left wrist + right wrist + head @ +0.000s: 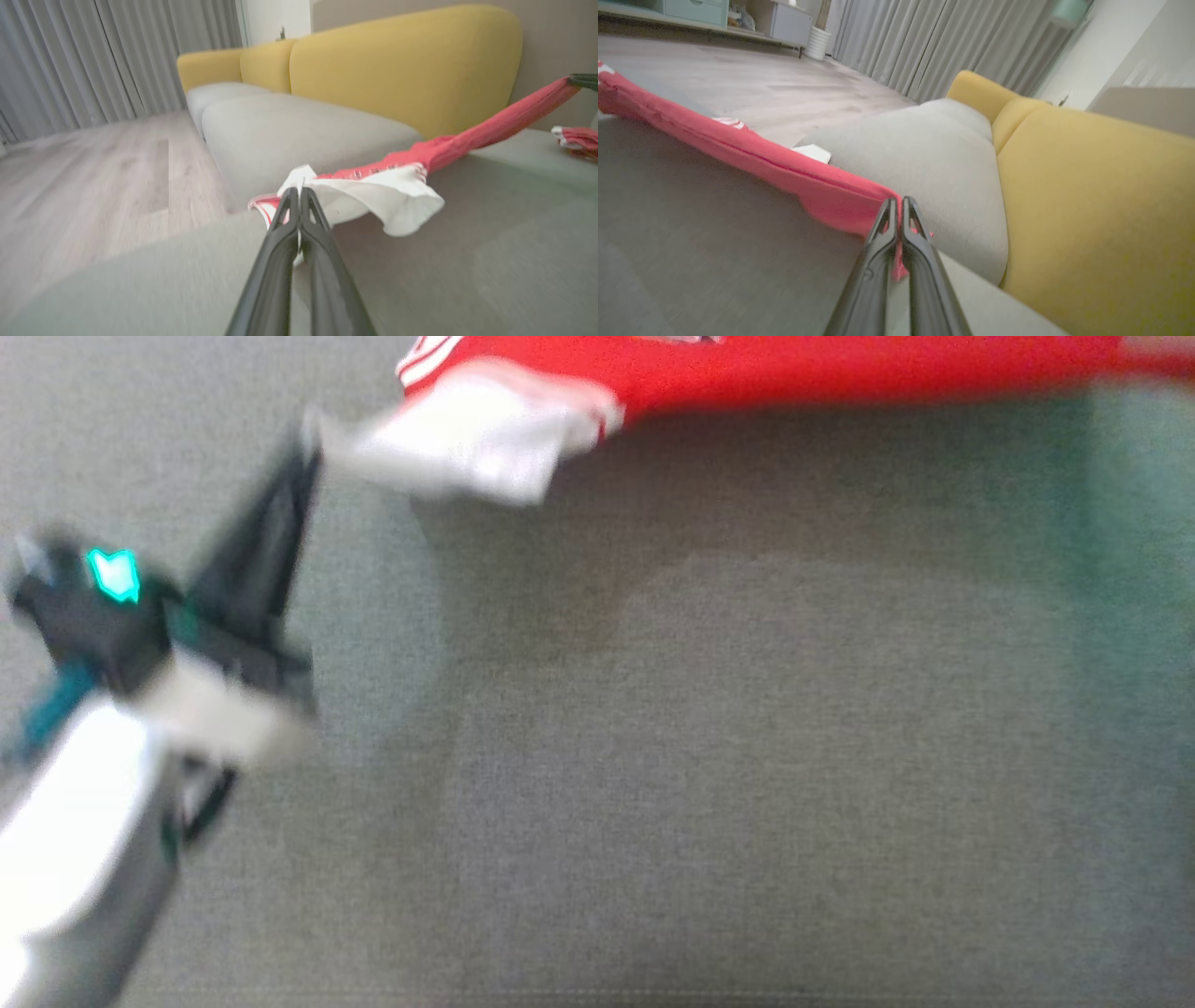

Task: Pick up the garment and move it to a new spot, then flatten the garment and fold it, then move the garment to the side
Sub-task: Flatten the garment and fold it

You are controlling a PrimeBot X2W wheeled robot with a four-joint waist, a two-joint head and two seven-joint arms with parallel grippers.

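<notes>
- Cushion (747,784) comes first: the grey seat spreads across the near part of the head view, and the cloth I care about is beyond it, toward the far edge.
- On the near left, my left gripper (310,434) reaches away from me and slightly right. In the left wrist view its two dark fingers are pressed together, with a white panel (387,200) of the garment (822,369) pinched at the tips.
- From that pinch the garment runs rightward as a long red band across the far side, so its long axis lies left to right, square to my line of sight. It looks lifted off the seat, with a shadow under it.
- At the right end, my right gripper (899,205) is likewise closed, with a fold of red fabric caught between the fingers.
- Each arm has its own end, left on white and right on red, and neither is nearer the middle. I judge this to be the swing to spread the garment flat. Both hands should travel on one heading with the same span between them, or the band may sag or slip from a pinch.
- Farthest back stands the yellow backrest (402,65). The head view is blurred, so I trust the wrist views for the grips.
</notes>
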